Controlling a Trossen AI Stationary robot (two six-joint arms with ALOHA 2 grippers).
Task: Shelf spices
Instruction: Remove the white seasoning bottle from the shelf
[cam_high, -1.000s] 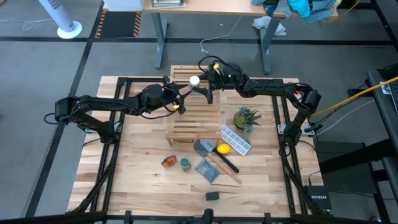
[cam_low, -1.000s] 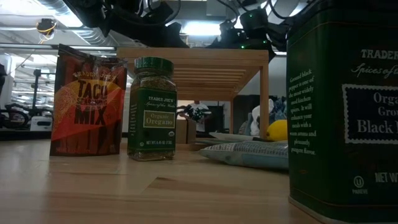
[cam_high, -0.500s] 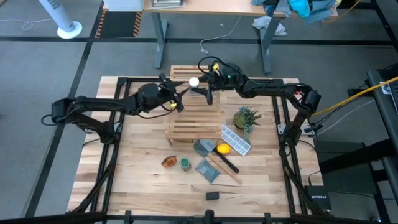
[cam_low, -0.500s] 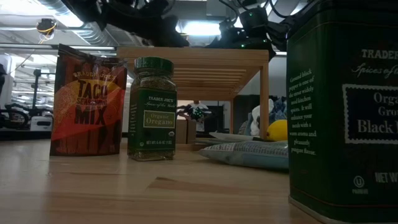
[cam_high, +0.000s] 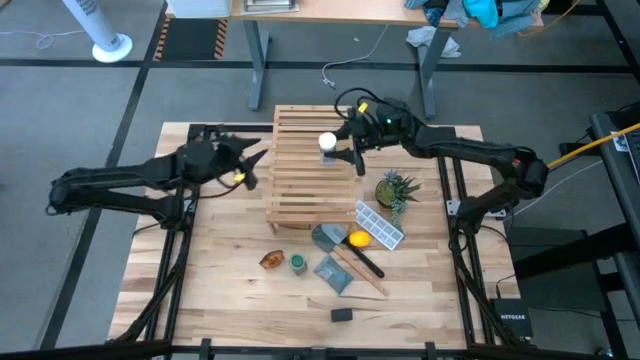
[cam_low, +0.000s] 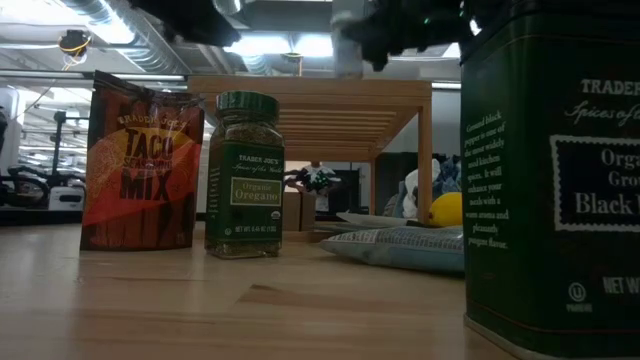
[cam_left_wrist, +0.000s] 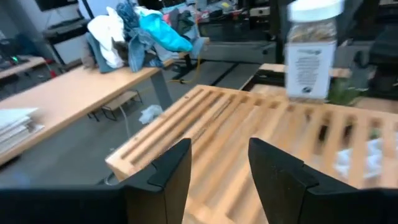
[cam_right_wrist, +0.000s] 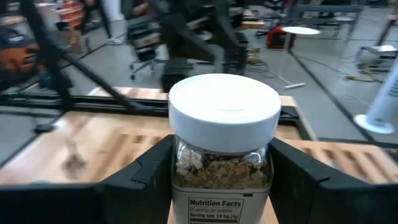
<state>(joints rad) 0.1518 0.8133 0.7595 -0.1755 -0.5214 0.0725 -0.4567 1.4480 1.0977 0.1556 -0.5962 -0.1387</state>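
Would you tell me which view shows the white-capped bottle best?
The right wrist view: the white-capped bottle fills it, between the right gripper's fingers. High view shows its cap; left wrist view shows it blurred; low view barely.

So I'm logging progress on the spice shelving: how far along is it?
Early. Nothing stands shelved on its own yet. In hand: the right claw grips the white-capped bottle over the shelf. The left claw, open and empty, sits just left of the shelf. Left on the table: taco mix packet, oregano jar, black pepper tin.
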